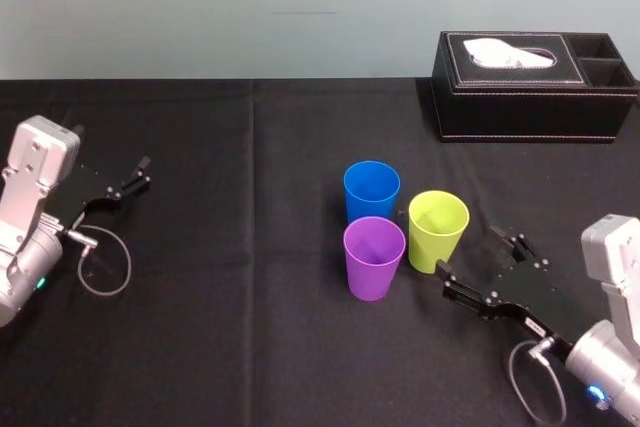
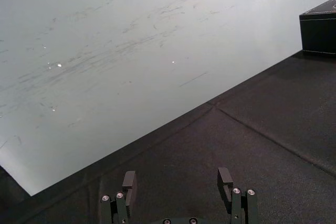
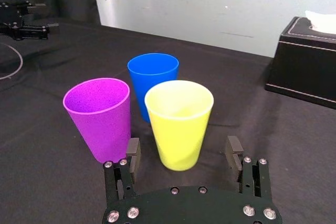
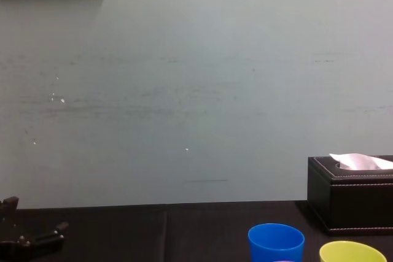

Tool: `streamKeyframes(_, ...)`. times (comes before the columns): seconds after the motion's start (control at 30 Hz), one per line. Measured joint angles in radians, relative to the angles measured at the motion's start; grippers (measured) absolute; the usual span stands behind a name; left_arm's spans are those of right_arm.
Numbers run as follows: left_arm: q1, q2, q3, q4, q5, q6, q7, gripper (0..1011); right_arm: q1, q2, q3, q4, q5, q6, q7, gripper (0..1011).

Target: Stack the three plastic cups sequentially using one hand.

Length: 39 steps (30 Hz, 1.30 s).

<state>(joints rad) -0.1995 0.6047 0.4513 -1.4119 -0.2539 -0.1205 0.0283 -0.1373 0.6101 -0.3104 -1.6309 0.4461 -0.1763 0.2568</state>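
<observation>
Right gripper (image 3: 182,148), low over the black cloth (image 1: 250,347) on the robot's right, has its jaws spread wide and holds nothing. It is aimed at the yellow-green cup (image 3: 178,124), which stands upright and mouth up just ahead of it, lined up with the gap between the fingers. From where I stand I can make out no contact.

The purple cup (image 3: 100,119) stands just beside the yellow-green one on its left, and the blue cup (image 3: 152,74) sits behind the pair. All three are upright and bunched close, none nested yet, so I judge the stacking hasn't begun and the step in hand is the first grasp.

To do it well, I'd say the finger on the purple side needs to slip into the narrow gap between those two cups without nudging either. The walls look smooth and tapered, so a grip around mid-height should hold better than one near the rim. A light squeeze and a straight lift clear of the neighbouring rims should keep the others from toppling.

Well behind, at the far right of the cloth, sits a black tissue box (image 1: 530,87). The left gripper (image 2: 177,178) is parked far off on the left, open and empty.
</observation>
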Motion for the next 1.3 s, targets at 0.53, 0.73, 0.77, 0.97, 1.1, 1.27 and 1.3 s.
streamKeyframes(0.53,0.000,0.000,0.000,0.000,0.000,0.000,0.000,1011,0.097,-0.076,-0.017,0.059,-0.055,0.069,0.024,1002)
streamKeyframes(0.73,0.000,0.000,0.000,0.000,0.000,0.000,0.000,1011,0.129,-0.104,-0.022,0.081,-0.081,0.084,0.028,1002)
streamKeyframes(0.77,0.000,0.000,0.000,0.000,0.000,0.000,0.000,1011,0.133,-0.108,-0.022,0.085,-0.083,0.085,0.028,1002)
streamKeyframes(0.97,0.000,0.000,0.000,0.000,0.000,0.000,0.000,1011,0.150,-0.137,-0.014,0.106,-0.100,0.096,0.023,1002)
streamKeyframes(1.1,0.000,0.000,0.000,0.000,0.000,0.000,0.000,1011,0.155,-0.152,-0.007,0.114,-0.106,0.101,0.020,1003)
streamKeyframes(1.27,0.000,0.000,0.000,0.000,0.000,0.000,0.000,1011,0.156,-0.169,0.005,0.121,-0.108,0.103,0.022,1002)
streamKeyframes(1.3,0.000,0.000,0.000,0.000,0.000,0.000,0.000,1011,0.155,-0.170,0.006,0.121,-0.108,0.103,0.024,1003)
